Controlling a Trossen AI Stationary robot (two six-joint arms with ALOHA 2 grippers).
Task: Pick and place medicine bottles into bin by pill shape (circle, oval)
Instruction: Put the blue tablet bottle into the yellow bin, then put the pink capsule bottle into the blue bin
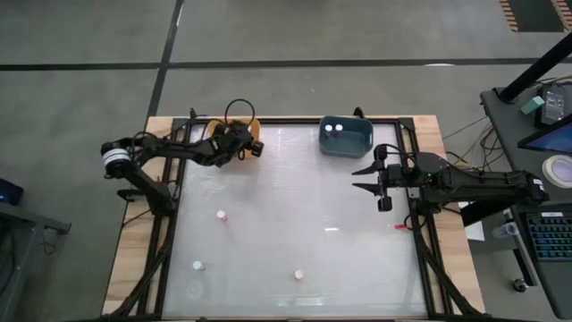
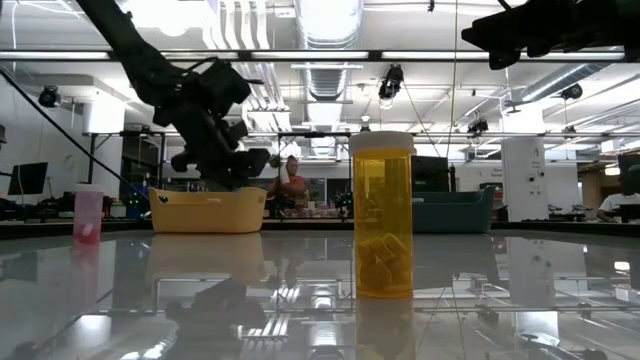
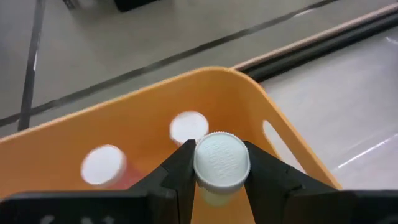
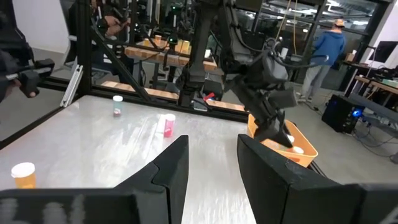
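Note:
My left gripper [image 1: 235, 148] is over the orange bin [image 1: 255, 132] at the table's far left and is shut on a white-capped medicine bottle [image 3: 222, 163]. Two more white-capped bottles [image 3: 188, 126] [image 3: 104, 165] lie inside that bin. My right gripper [image 1: 359, 178] is open and empty, near the blue bin [image 1: 346, 148], which holds two bottles. Three bottles stand upright on the table: a pink one [image 1: 221, 216], one near the front left [image 1: 198, 266], and an amber one [image 1: 298, 275], which stands large in the low view [image 2: 383, 215]. My left gripper pinches the bottle between its two fingers [image 3: 179, 168], which sit on opposite sides just below the white cap [image 3: 222, 155]. The fingers come from above, pointing down into the orange bin. The bottle is upright, cap up, lifted clear over the bin's inside.
Dark frame rails run along the table's left and right sides [image 1: 170, 224]. A small red thing [image 1: 401, 226] lies at the right edge. The middle of the glossy white tabletop [image 1: 304, 206] is bare. People show in the room beyond the table [image 4: 323, 50].

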